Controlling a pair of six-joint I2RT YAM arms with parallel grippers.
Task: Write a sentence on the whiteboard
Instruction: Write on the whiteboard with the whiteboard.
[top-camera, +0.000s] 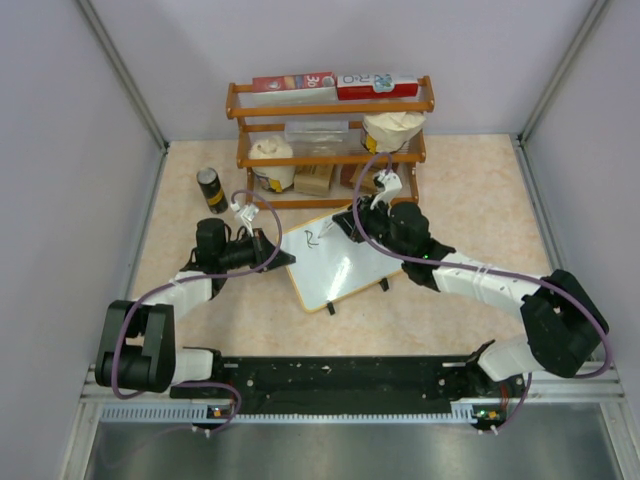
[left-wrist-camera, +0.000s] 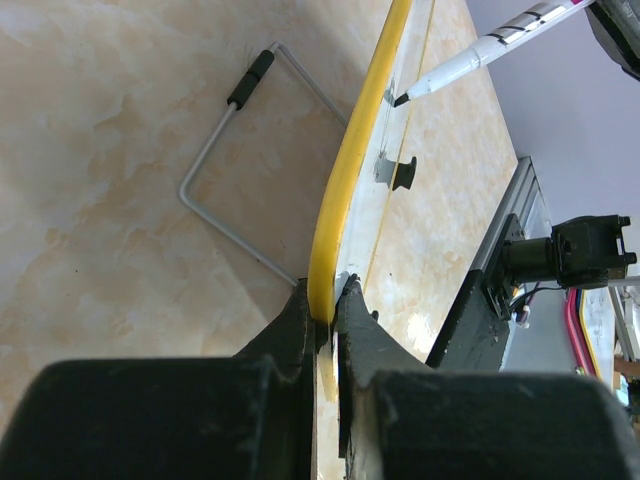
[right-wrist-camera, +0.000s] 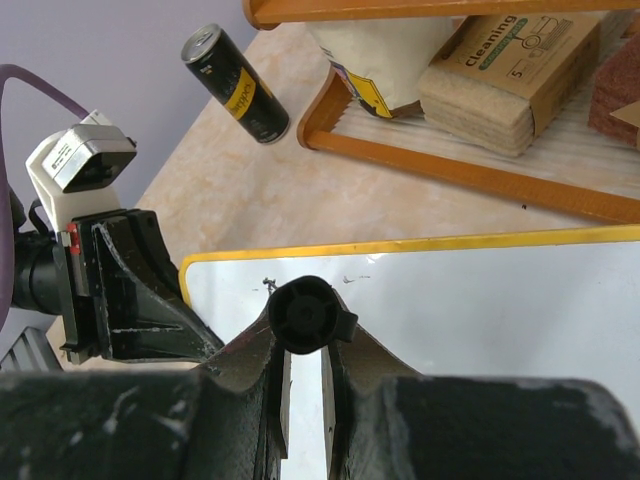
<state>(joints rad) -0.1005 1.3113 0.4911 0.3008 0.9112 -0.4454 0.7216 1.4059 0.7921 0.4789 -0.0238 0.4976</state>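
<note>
Left hand pinching whiteboard edge, its long axis slanting far-right

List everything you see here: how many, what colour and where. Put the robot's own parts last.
whiteboard: one, white with a yellow edge, tilted at the table's centre
marks: a few, black, on the board's upper left part
marker: one, white barrel with a black tip, pointed at the board
wire stand: one, grey with a black sleeve, behind the board
can: one, black and yellow, left of the rack
rack: one, orange-brown wood, at the back
boxes: two, red and white, on top of the rack
bags: two, cream, on the rack's shelves
sponge packs: two, light brown and reddish-brown, on a rack shelf
left hand: black, shut on the whiteboard's edge
right hand: black, shut on the marker
</note>
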